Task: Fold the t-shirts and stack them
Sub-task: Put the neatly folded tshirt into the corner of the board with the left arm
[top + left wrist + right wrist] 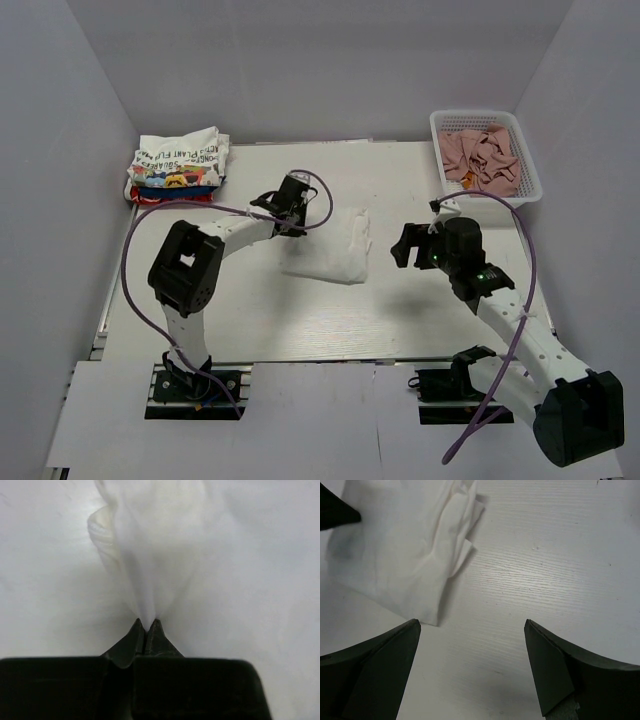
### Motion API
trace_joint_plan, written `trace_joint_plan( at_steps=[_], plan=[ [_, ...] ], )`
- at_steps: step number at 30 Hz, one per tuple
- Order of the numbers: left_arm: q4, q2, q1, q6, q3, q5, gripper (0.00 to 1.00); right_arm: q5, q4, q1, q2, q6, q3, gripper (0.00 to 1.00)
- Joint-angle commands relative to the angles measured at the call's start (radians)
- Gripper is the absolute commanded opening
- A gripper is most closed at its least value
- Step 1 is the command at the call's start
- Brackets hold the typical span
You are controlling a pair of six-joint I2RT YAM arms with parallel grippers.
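A plain white t-shirt [335, 245] lies folded in the middle of the table. My left gripper [297, 226] is shut on its left edge; in the left wrist view the white cloth [150, 545] rises in a pinched ridge out of the closed fingertips [148, 626]. My right gripper [404, 247] is open and empty, to the right of the shirt and apart from it. The right wrist view shows the shirt [405, 550] ahead and to the left of the open fingers [380, 655]. A stack of folded t-shirts [178, 167], white with black lettering on top, printed and red below, sits at the back left.
A white mesh basket [487, 155] with pinkish-brown cloths [482, 155] stands at the back right. White walls close in the table at left, right and back. The arm cables loop over the table beside both arms.
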Motion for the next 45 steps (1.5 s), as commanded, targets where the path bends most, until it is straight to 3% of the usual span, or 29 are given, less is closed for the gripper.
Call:
trace_joint_plan(
  at_steps=[1,4,16,20,24,31,36,45],
  plan=[
    [-0.027,-0.1,0.006,0.207,0.079,-0.226,0.0,0.048,0.008,-0.006,-0.009,-0.028,-0.015,0.9],
    [-0.027,-0.112,0.006,0.273,0.105,-0.352,0.0,0.048,0.014,-0.006,-0.006,-0.035,-0.023,0.9],
    [0.091,-0.154,0.112,0.695,0.192,-0.394,0.0,0.085,0.016,-0.006,0.002,-0.041,-0.034,0.9],
    [0.08,-0.129,0.162,0.758,0.262,-0.394,0.0,0.085,0.017,-0.006,-0.007,-0.039,-0.038,0.9],
    [-0.016,-0.086,0.218,0.772,0.411,-0.357,0.0,0.09,0.025,-0.006,0.008,-0.042,-0.04,0.9],
    [-0.05,-0.056,0.29,0.832,0.502,-0.308,0.0,0.079,0.035,-0.006,0.032,-0.042,-0.038,0.9],
    [-0.118,-0.005,0.336,0.832,0.646,-0.297,0.0,0.082,0.036,-0.006,0.058,-0.039,-0.034,0.9],
    [-0.178,0.093,0.429,0.738,0.861,-0.274,0.0,0.087,0.035,-0.004,0.072,-0.041,-0.026,0.9]
  ],
)
